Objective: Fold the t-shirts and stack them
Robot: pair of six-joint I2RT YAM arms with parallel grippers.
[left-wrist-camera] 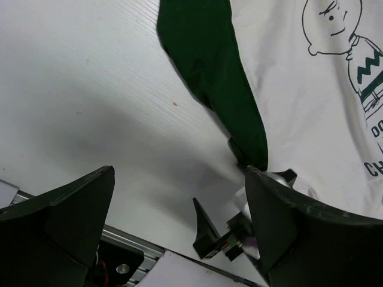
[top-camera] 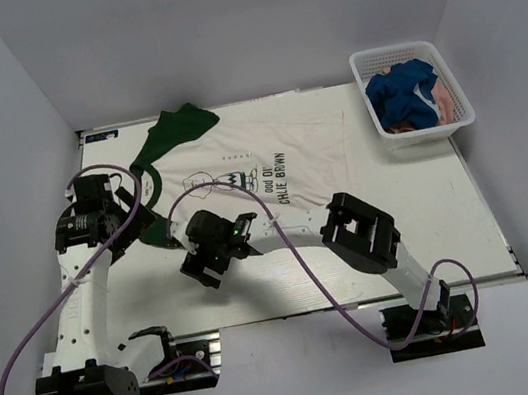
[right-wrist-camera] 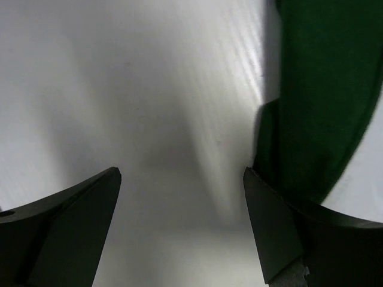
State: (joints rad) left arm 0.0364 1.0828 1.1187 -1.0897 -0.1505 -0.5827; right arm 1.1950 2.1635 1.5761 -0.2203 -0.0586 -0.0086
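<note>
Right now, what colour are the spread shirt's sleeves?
Dark green; the sleeve shows best in left wrist view.

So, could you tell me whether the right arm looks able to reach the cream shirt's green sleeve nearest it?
Probably yes: the right claw is open just beside the green sleeve, with only bare table between them.
</note>
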